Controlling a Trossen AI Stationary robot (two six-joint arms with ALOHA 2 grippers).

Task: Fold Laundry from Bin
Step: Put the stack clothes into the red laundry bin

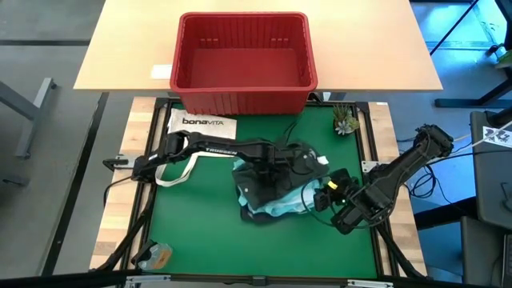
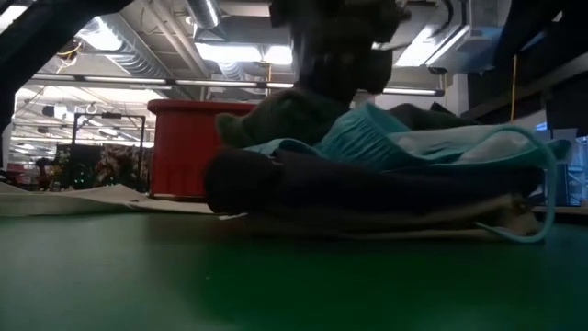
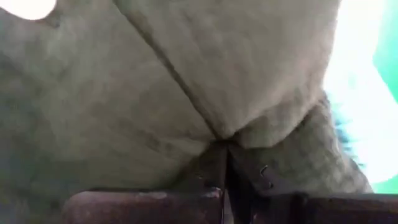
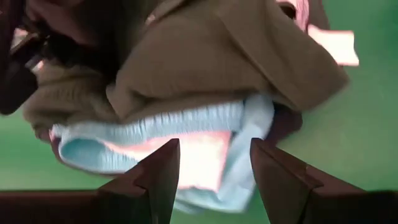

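2 grippers of mine are at the laundry pile (image 1: 276, 188), which lies heaped in the middle of the green mat (image 1: 200, 232), well clear of the red bin (image 1: 242, 60) standing empty on the wooden table beyond the mat's far edge. My left gripper (image 1: 280, 170) is down on top of the heap, its fingers (image 3: 214, 168) pressed fully together with a fold of dark green cloth (image 3: 155, 81) pinched between them. My right gripper (image 1: 330, 192) sits at the pile's right side, its 2 fingers (image 4: 158, 171) spread wide apart and gripping nothing, with the light turquoise garment (image 4: 205, 146) showing in the gap. From table height the turquoise piece (image 2: 395, 138) drapes over a darker garment (image 2: 367, 188). The white tote bag (image 1: 200, 128) lies flat on the mat just in front of the bin.
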